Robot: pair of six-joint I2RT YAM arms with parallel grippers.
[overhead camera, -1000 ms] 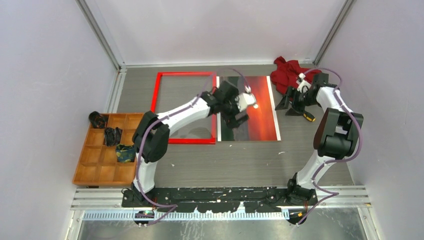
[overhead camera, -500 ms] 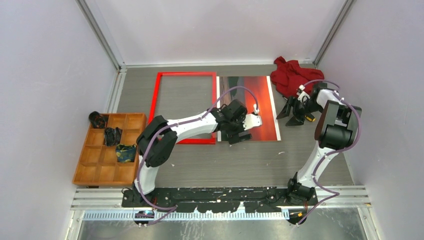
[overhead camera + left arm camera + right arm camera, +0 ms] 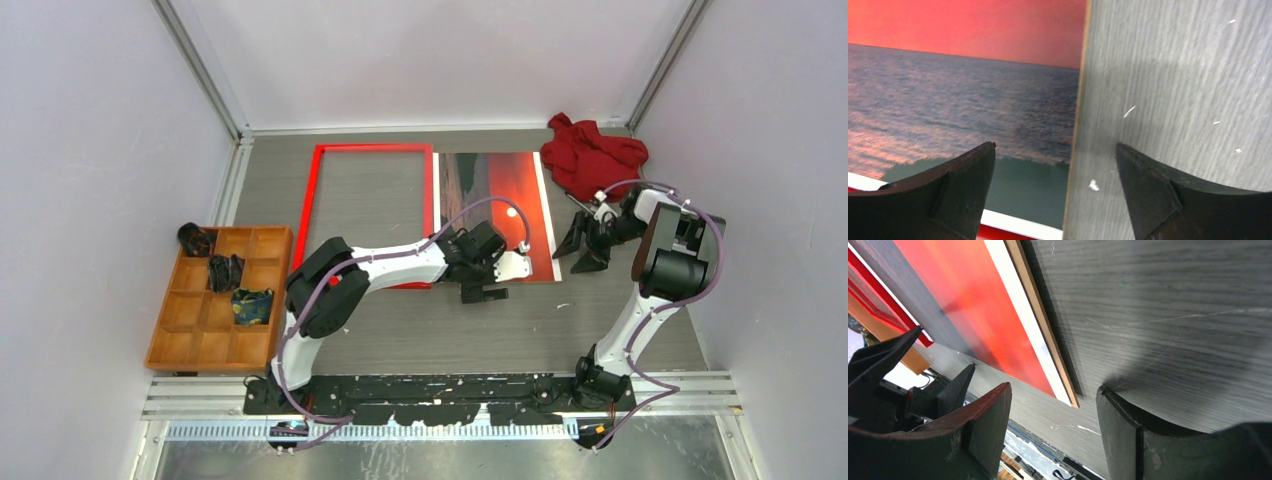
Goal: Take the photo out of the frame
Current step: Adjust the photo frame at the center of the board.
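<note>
Fingers (image 3: 963,170) wide and empty on left gripper (image 3: 1055,150), drawn back to near edge of photo (image 3: 510,195); right gripper (image 3: 1053,390) part-open, empty, alongside. Photo flat beside frame (image 3: 370,148): out, seemingly done.

Grey table (image 3: 500,330) bears frame (image 3: 371,148), photo (image 3: 515,175), red cloth (image 3: 590,155), wooden tray (image 3: 205,366).

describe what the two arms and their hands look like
The left arm and right arm both have white links between bulky black joint housings, with a thin purple cable looping along each. The left hand and right hand each carry two matte black fingers, broad at the base and tapering to curved points. No markings are legible.
</note>
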